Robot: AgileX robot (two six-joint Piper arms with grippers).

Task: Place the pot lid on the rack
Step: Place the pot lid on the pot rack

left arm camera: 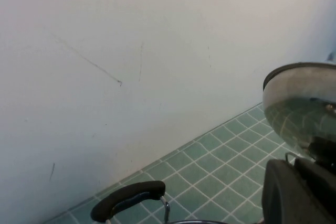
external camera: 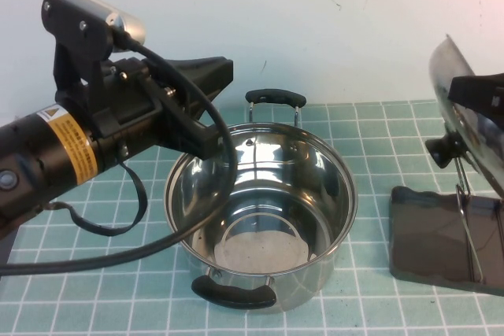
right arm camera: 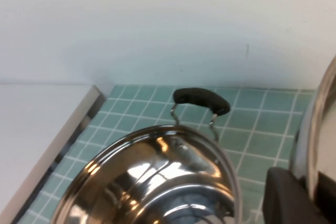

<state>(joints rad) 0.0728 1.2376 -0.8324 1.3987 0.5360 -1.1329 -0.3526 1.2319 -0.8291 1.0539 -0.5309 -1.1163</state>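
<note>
The pot lid (external camera: 475, 135) is a shiny steel dome with a black knob (external camera: 443, 149). It is held on edge at the far right, tilted, just above the rack. My right gripper (external camera: 463, 89) is shut on its rim, which runs between the fingers in the right wrist view (right arm camera: 314, 150). The rack (external camera: 429, 234) is a dark grey tray with thin wire loops (external camera: 468, 222) directly under the lid's lower edge. My left gripper (external camera: 224, 68) is shut and empty above the pot's far-left rim. The lid also shows in the left wrist view (left arm camera: 299, 103).
A deep steel pot (external camera: 340, 218) with two black handles stands open mid-table on the green tiled mat, left of the rack. Its far handle (right arm camera: 202, 99) is near the white wall. The left arm's cable (external camera: 197, 218) hangs across the pot's left rim.
</note>
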